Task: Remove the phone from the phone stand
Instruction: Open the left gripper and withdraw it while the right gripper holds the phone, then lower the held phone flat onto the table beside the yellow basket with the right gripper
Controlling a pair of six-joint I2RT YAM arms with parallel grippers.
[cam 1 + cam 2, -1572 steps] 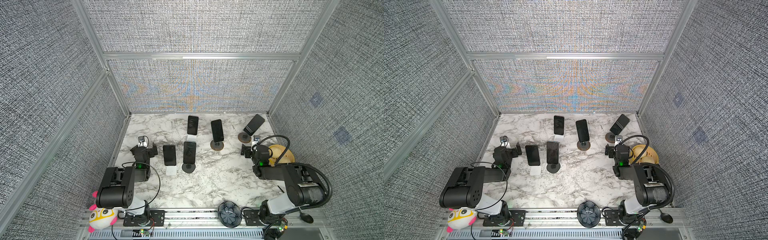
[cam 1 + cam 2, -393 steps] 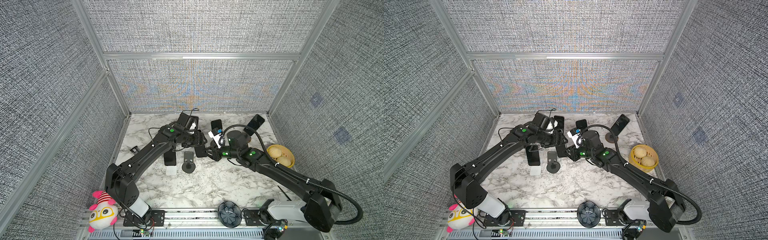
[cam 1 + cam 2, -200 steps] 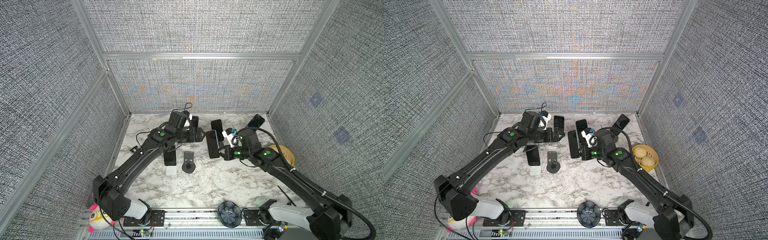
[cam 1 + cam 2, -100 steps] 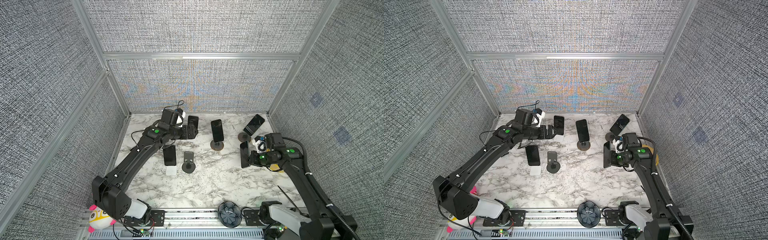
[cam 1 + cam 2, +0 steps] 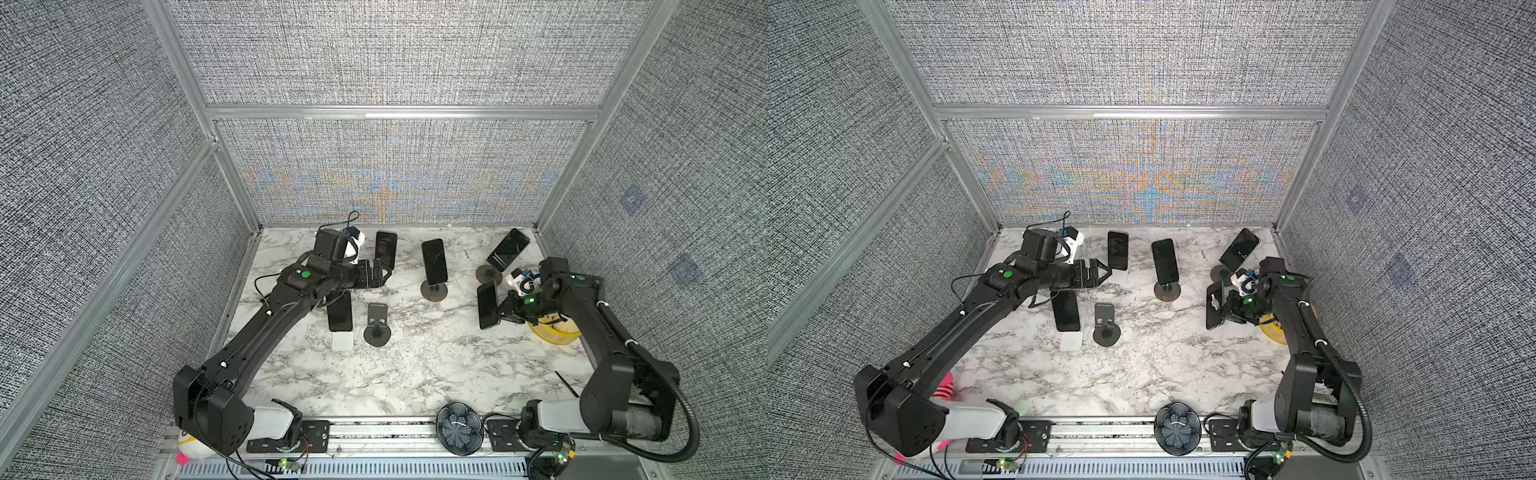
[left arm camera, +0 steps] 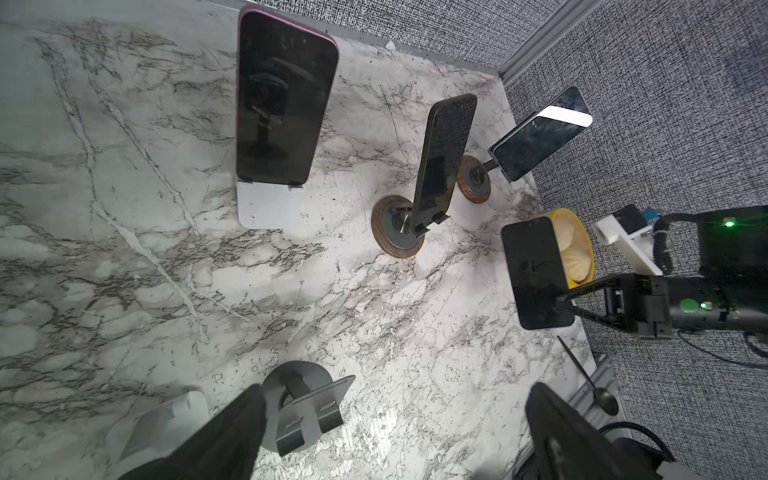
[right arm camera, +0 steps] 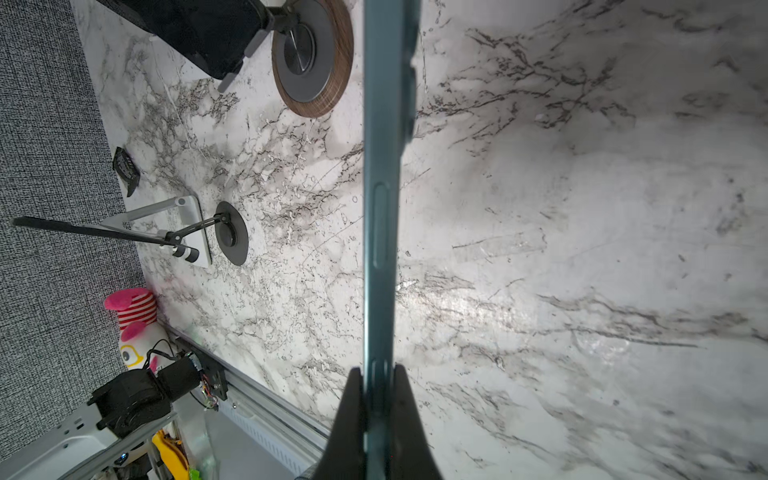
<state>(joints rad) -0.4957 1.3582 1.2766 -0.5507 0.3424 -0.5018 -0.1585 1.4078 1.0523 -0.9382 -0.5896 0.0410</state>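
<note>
Clamping the phone [image 5: 487,304] upright, the right claw [image 5: 498,313] holds it well apart from the empty stand [image 5: 377,320] — seemingly ready to lay down; left claw [image 5: 385,275] gapes empty.

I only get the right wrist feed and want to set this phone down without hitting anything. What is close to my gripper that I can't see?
Observer: A yellow bowl sits on the marble table just to the right of the right gripper holding the phone.
Operator: Where is the left gripper?
Observer: Open, toward the back, near the rear phone on a white stand.
Operator: Is the black stand empty?
Observer: Yes, nothing rests on it.
</note>
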